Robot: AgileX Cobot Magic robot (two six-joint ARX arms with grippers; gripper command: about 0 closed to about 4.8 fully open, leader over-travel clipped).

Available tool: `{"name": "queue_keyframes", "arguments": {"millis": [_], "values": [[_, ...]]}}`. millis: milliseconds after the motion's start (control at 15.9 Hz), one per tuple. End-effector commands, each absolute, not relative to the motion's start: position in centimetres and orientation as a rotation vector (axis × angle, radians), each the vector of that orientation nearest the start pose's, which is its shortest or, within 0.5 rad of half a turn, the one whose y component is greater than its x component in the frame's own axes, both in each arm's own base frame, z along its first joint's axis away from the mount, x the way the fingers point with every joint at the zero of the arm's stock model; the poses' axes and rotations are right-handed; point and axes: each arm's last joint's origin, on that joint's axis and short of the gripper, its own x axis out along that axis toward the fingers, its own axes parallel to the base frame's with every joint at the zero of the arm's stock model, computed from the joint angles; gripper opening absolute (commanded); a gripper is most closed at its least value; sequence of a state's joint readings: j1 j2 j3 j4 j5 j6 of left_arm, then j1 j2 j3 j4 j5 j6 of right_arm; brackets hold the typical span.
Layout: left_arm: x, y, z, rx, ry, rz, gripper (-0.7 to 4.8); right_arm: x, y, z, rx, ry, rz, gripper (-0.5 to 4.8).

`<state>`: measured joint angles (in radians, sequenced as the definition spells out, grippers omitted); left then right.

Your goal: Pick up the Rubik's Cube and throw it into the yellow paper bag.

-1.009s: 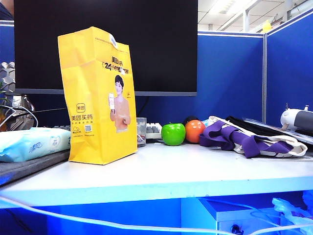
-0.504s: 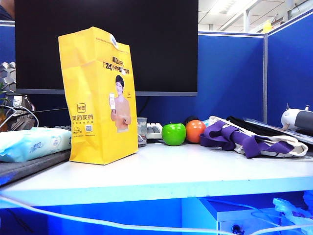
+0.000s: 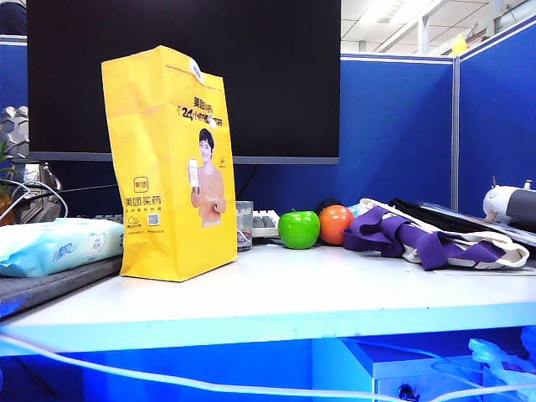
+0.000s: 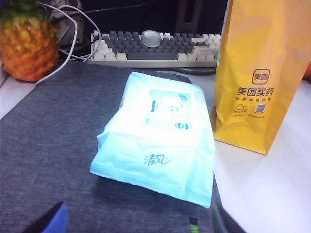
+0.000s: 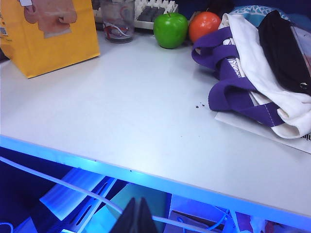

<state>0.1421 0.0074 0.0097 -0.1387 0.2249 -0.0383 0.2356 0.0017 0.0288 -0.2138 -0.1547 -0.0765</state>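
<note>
The yellow paper bag (image 3: 170, 163) is seen standing upright on the white desk (image 3: 318, 293), its long axis vertical and its mouth turned up. Its printed broad face, with the person's picture, is turned toward the right of the exterior view, and the narrow face with logo and QR code is turned toward the camera. The Rubik's Cube cannot be made out in any view.

Just beside the bag, on a grey mat (image 4: 53, 145), a pale blue wipes pack (image 4: 163, 138) is laid flat. Behind it a keyboard (image 4: 155, 47) and a pineapple (image 4: 28, 43) are seen. To the right of the bag a small glass (image 3: 243, 224), a green apple (image 3: 299, 229) and an orange fruit (image 3: 335, 224) are lined up near the desk's back edge, the two fruits touching. Further right a purple and white cloth bag (image 3: 419, 239) is heaped on the desk.

The left hand (image 4: 131, 225) is held above the mat, near the wipes pack; only two dark fingertips at the frame edge are shown, set wide apart with nothing between them. The right hand (image 5: 136, 218) is held in front of and below the desk edge, its fingers pressed together on nothing.
</note>
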Motion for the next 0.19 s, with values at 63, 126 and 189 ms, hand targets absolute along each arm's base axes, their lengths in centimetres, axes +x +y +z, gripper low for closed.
{"name": "queue_keyframes", "arguments": {"millis": [63,126,189], "values": [[9.59,0.71,15.38,-0.061,0.129,-0.084,3.94,9.06,2.65,15.22,-0.085,0.169,0.399,-0.01],[9.59,0.71,15.38,-0.061,0.129,-0.084,3.94,9.06,2.65,15.22,-0.085,0.169,0.399,-0.01],[9.59,0.71,15.38,-0.061,0.129,-0.084,3.94,9.05,2.65,15.22,-0.085,0.169,0.399,-0.01]]}}
